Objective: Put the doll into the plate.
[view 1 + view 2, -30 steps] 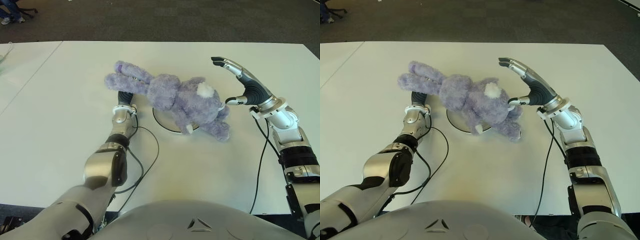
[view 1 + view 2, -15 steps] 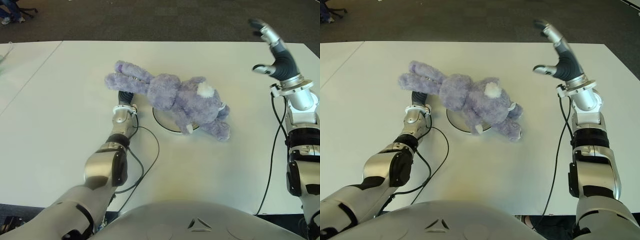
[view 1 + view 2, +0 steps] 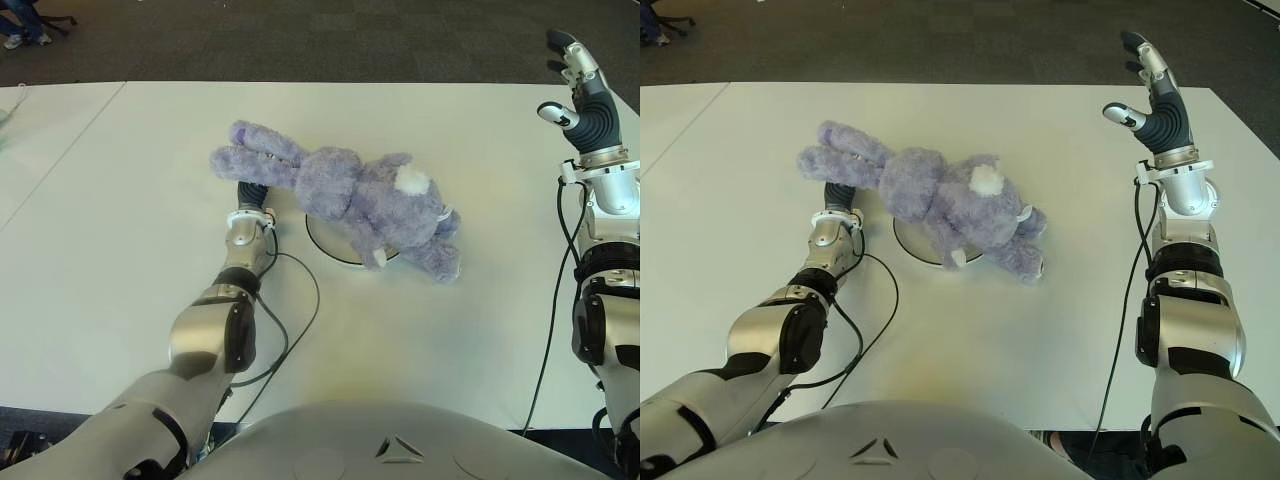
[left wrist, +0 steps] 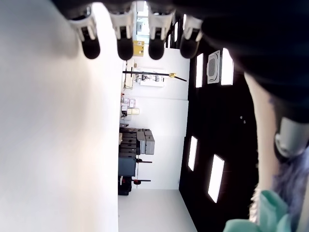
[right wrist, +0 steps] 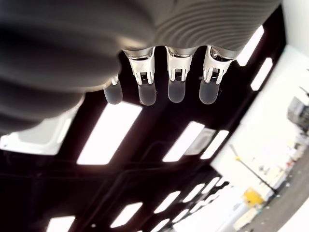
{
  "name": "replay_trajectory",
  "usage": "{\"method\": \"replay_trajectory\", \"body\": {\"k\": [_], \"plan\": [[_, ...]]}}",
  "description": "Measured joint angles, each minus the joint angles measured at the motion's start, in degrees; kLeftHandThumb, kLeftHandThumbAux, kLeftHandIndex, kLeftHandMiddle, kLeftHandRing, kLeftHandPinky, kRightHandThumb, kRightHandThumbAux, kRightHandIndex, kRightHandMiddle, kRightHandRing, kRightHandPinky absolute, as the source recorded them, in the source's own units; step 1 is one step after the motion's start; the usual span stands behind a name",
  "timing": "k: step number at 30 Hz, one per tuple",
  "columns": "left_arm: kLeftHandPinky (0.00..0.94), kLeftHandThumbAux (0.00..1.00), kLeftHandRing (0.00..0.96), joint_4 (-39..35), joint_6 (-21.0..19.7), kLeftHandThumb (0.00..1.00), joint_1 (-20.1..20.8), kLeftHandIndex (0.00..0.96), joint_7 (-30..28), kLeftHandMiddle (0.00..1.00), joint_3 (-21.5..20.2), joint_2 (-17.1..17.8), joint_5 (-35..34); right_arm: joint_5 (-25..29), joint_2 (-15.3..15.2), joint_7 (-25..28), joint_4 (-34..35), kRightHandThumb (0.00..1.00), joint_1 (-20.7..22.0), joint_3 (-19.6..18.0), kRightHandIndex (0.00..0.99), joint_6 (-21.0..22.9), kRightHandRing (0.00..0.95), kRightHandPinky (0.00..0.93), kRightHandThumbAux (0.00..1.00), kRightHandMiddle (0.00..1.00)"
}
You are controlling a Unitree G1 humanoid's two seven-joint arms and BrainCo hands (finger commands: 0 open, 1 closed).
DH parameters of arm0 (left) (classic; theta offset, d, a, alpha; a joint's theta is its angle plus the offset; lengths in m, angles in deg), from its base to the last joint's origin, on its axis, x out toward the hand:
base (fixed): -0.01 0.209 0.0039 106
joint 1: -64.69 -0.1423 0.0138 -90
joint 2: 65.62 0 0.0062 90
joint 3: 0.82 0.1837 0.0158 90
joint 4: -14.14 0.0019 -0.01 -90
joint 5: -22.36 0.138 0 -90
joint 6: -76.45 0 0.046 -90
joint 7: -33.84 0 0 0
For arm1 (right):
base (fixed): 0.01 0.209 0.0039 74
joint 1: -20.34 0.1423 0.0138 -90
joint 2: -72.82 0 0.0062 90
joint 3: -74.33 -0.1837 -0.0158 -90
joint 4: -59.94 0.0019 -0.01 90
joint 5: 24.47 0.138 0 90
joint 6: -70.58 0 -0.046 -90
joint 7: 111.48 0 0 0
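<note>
Your white worktop [image 3: 120, 230] fills most of the view, with dark carpeted floor [image 3: 300, 40] beyond its far edge. Lying across the middle of it is the doll [image 3: 345, 195], a purple plush rabbit with a white tail patch, stretched out with its ears pointing far-left and its legs near-right. Its body covers most of the plate [image 3: 330, 250], a round white dish of which you see only the near-left rim showing beneath the plush; the ears and legs hang out past the rim onto the worktop.

Your right hand [image 3: 580, 100] is raised at the far right edge of the worktop, well apart from the doll, fingers extended and spread wide, holding nothing. Your left hand [image 3: 252, 192] lies stretched forward just left of the plate, its tip tucked under the doll's ears; in its wrist view the fingers [image 4: 124, 41] are straight and grasp nothing. A black cable [image 3: 290, 310] loops on the worktop beside the left forearm.
</note>
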Motion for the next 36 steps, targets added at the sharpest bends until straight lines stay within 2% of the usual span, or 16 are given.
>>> {"method": "replay_trajectory", "body": {"k": [10,15,19,21,27,33,36], "plan": [[0.064,0.468,0.049,0.0,0.0,0.0,-0.01,0.038,0.0,0.054,0.03,-0.02,0.03,1.62,2.35,-1.33,-9.61,0.0,2.41,-3.01,0.0,6.57,0.0,0.0,0.439,0.0],[0.063,0.474,0.052,0.0,0.0,0.0,-0.01,0.042,0.0,0.057,-0.06,-0.02,-0.04,3.19,5.98,-2.15,-13.64,0.0,3.82,-5.06,0.0,14.36,0.0,0.0,0.493,0.0],[0.064,0.474,0.052,0.0,0.0,0.0,0.03,0.04,0.0,0.056,-0.14,-0.02,-0.06,3.68,9.06,-3.3,-15.58,0.0,3.94,-6.39,0.005,18.8,0.0,0.0,0.54,0.002],[0.066,0.474,0.052,0.0,0.0,0.0,0.05,0.039,0.0,0.055,-0.13,-0.02,-0.05,3.71,10.55,-3.66,-16.1,0.0,3.89,-6.78,0.013,20.44,0.0,0.0,0.586,0.01],[0.062,0.477,0.051,0.0,0.0,0.0,0.06,0.036,0.0,0.056,-0.12,-0.02,-0.05,3.53,15.0,-3.91,-16.98,0.0,3.45,-7.16,0.025,23.89,0.008,0.018,0.643,0.029],[0.053,0.479,0.046,0.0,0.0,0.0,0.08,0.029,0.0,0.05,-0.07,-0.02,-0.04,2.98,18.66,-4.14,-17.5,0.0,2.87,-6.58,0.028,28.23,0.022,0.034,0.662,0.037],[0.057,0.48,0.046,0.0,0.0,0.0,0.07,0.029,0.0,0.05,-0.05,-0.02,-0.01,2.24,19.61,-5.58,-17.36,0.0,2.59,-5.85,0.027,28.37,0.024,0.037,0.661,0.038]]}}
